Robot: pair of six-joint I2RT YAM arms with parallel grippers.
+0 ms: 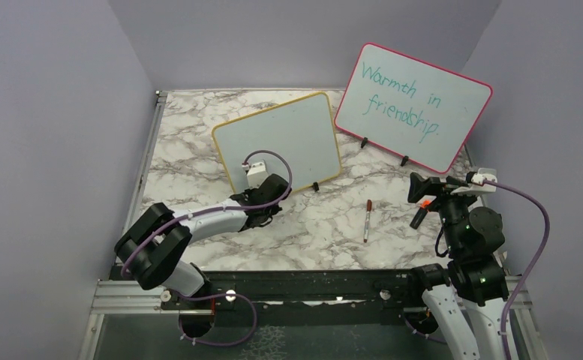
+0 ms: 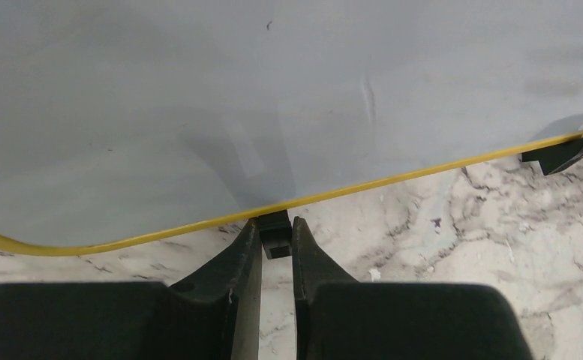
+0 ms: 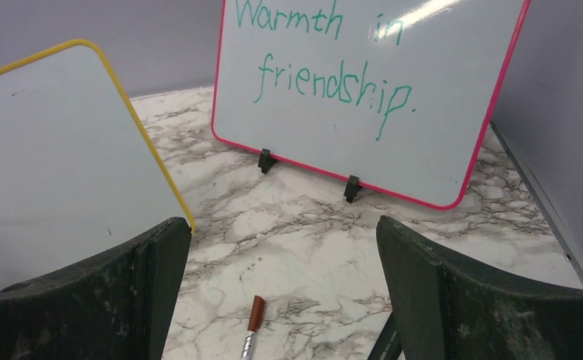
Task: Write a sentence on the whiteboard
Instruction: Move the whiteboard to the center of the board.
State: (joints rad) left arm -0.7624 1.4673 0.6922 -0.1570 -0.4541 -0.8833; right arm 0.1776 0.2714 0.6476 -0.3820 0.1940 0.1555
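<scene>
Top view: shows the whiteboard (image 1: 288, 135) propped blank mid-table (image 1: 326, 232), no sentence on it yet; places the left gripper (image 1: 252, 184) at its 6 o'clock edge, the marker (image 1: 368, 220) loose at 4 o'clock of the board, and the right gripper (image 1: 421, 199) at 3 o'clock of the marker

Left wrist: nearly closed, pinched on a black foot (image 2: 275, 231) under the yellow edge, likely to steady or turn the board for writing

Right wrist: spread wide, holding nothing, marker at 6 o'clock, not lined up for a pickup

Robot lab test cell: plain lilac wall panels (image 1: 48, 112) box in a marble-print table (image 1: 311, 221), with an aluminium mounting rail (image 1: 119, 298) at 6 o'clock.
</scene>
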